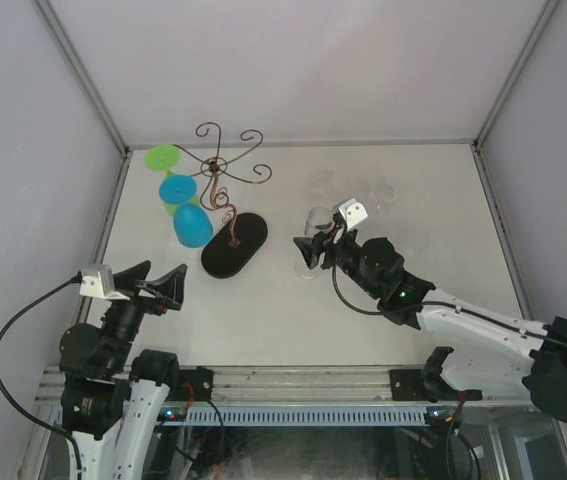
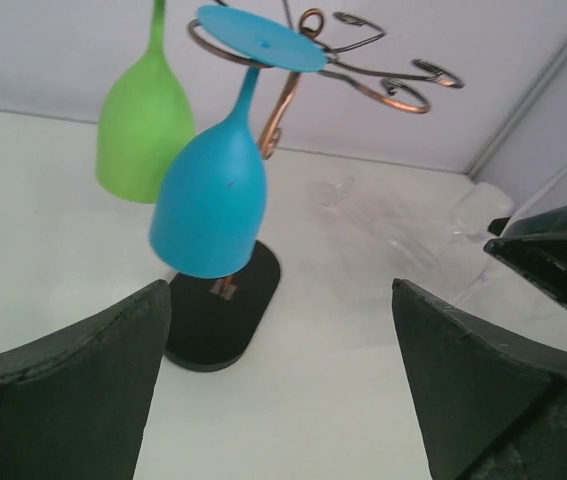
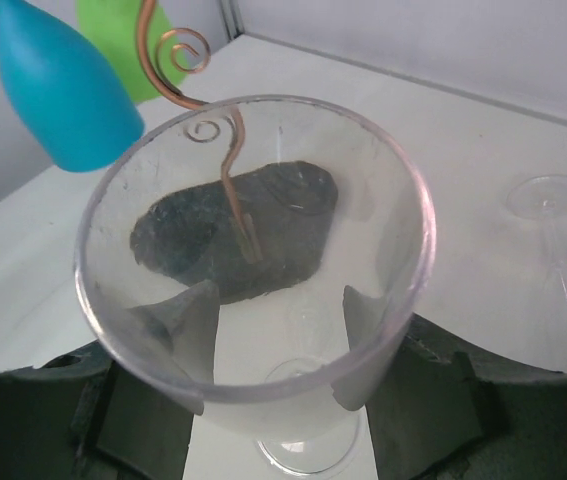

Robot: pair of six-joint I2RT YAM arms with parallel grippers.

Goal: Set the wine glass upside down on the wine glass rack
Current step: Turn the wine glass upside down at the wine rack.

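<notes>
Glass (image 3: pixel 253 200) is clasped upright by right gripper (image 1: pixel 323 246); left gripper (image 1: pixel 160 283) is spread, empty; inversion is called for next, then hanging on rack's (image 1: pixel 225 172) 3 o'clock arm.

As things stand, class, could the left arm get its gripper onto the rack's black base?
Probably yes. The open left gripper faces the black base across bare table; only the hanging blue glass overhangs it, so a low approach looks free.

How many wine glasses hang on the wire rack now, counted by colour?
Blue opaque wine glass: 1
Green opaque wine glass: 1
Clear wine glass: 0 hanging; one stands between the right fingers
Total on the dark wire rack: 2
</notes>
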